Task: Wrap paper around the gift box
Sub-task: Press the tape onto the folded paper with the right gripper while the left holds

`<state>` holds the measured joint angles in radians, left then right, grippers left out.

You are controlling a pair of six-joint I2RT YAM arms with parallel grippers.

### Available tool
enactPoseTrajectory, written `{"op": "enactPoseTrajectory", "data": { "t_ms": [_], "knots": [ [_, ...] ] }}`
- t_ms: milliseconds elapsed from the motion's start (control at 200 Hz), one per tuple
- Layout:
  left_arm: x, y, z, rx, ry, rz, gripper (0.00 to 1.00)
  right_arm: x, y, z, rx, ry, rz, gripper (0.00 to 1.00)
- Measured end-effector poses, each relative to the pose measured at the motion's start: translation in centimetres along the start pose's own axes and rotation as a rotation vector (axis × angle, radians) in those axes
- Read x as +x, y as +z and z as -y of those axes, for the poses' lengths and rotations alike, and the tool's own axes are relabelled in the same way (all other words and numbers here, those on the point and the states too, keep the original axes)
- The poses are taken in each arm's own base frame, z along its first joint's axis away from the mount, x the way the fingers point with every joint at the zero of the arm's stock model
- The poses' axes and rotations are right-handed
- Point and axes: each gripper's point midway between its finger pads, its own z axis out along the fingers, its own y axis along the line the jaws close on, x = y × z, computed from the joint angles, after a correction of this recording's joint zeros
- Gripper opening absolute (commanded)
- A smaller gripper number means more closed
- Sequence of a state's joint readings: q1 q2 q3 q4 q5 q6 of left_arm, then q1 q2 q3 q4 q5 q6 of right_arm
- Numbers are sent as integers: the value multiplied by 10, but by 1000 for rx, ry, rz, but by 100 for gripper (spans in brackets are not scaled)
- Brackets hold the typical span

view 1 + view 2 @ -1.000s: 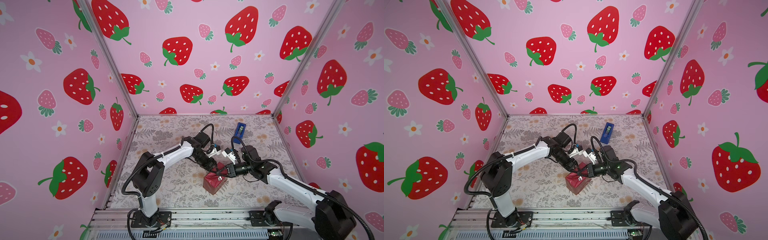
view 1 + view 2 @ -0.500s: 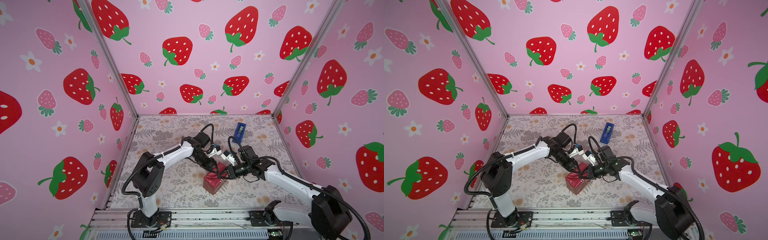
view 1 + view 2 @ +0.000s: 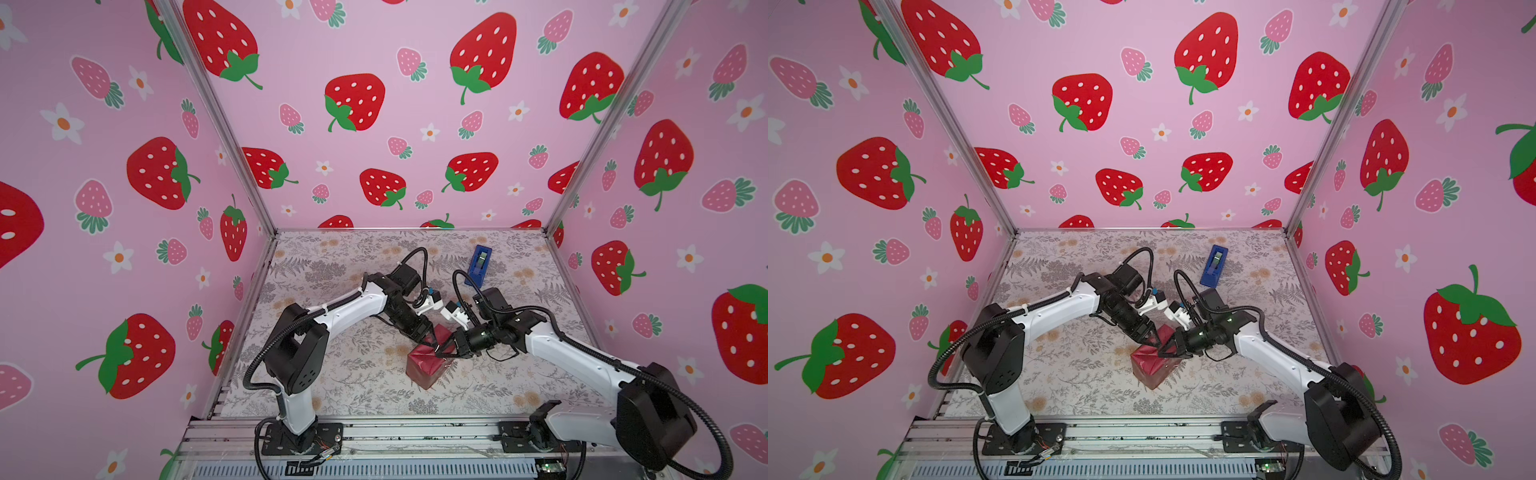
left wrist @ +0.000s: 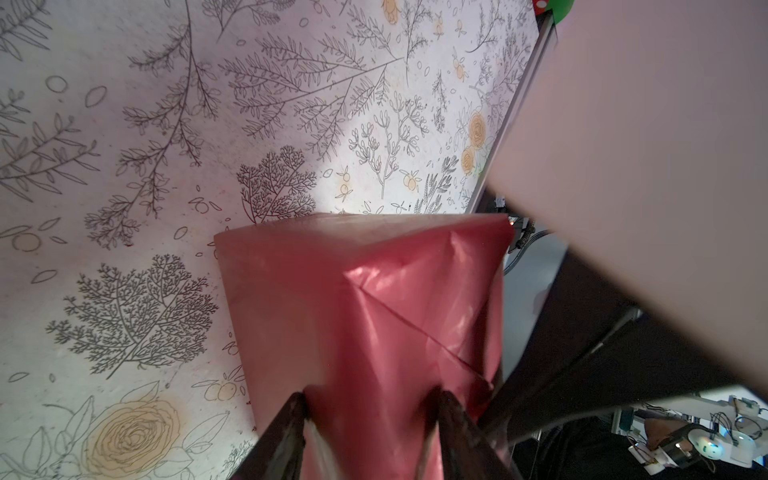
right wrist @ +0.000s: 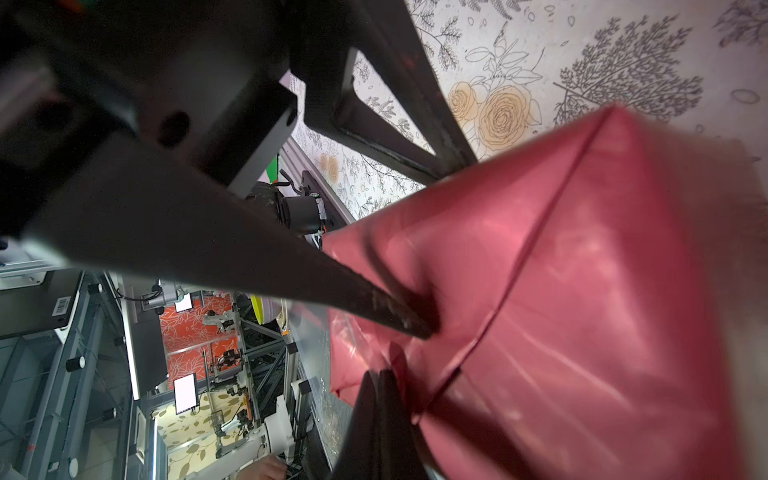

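Note:
The paper (image 3: 428, 365) is dark red and folded round a cube-shaped parcel in the middle of the floral mat, seen in both top views (image 3: 1152, 368). The gift box itself is hidden under it. My left gripper (image 3: 430, 338) comes down on the parcel's back top edge. In the left wrist view it (image 4: 372, 399) stands open, both tips dug into the creased paper (image 4: 374, 299). My right gripper (image 3: 442, 353) reaches in from the right, shut. Its tips (image 5: 384, 378) lie against a fold of the paper (image 5: 582, 291), just under one of the left gripper's fingers (image 5: 291, 266).
A narrow blue tape dispenser (image 3: 480, 259) stands on the mat behind the right arm, toward the back right. Pink strawberry walls close the mat on three sides. An aluminium rail (image 3: 374, 432) with both arm bases runs along the front.
The right arm has come down a little, bringing its shut tips closer onto the parcel's top. The left gripper and the parcel have stayed where they were.

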<state>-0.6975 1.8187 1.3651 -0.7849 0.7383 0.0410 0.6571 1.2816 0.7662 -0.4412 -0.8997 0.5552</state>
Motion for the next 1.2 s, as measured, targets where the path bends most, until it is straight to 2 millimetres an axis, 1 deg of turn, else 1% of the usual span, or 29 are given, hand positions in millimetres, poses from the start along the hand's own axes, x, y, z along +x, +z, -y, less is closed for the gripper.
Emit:
{"op": "enactPoseTrajectory", "data": {
  "t_ms": [125,220,295,340,440,530,635,695,765,875,990,1040,1121,1201],
  "knots": [
    [-1,-5,-2,-25,-3,11,54,0,1,1,-4,-5,-10,0],
    [2,-16,-7,-77,-18,17,54,1,2,1,-10,-10,-16,0],
    [3,-33,-16,-133,-44,42,54,1,2,1,-12,-14,-17,0],
    [3,-48,-22,-166,-60,70,55,1,2,1,-12,-14,-18,0],
    [3,-76,-28,-223,-83,125,55,1,2,1,-11,-14,-18,0],
    [1,-94,-23,-253,-81,161,56,2,2,1,-11,-11,-20,0],
    [-2,-103,-12,-255,-67,189,55,2,2,2,-10,-9,-21,0],
    [-2,-102,-7,-249,-68,193,55,2,2,2,-10,-8,-21,0],
    [-3,-95,0,-240,-67,184,54,2,2,2,-11,-8,-21,0],
    [-6,-74,12,-224,-48,155,48,3,2,2,-11,-8,-22,0],
    [-7,-53,14,-230,-45,118,39,3,1,1,-12,-9,-21,0],
    [-9,-46,15,-230,-47,112,38,3,1,1,-11,-9,-21,0],
    [-12,-41,14,-238,-48,117,38,3,1,1,-12,-9,-20,0],
    [-15,-42,14,-251,-53,134,37,3,1,1,-11,-10,-20,0]
  ]
}}
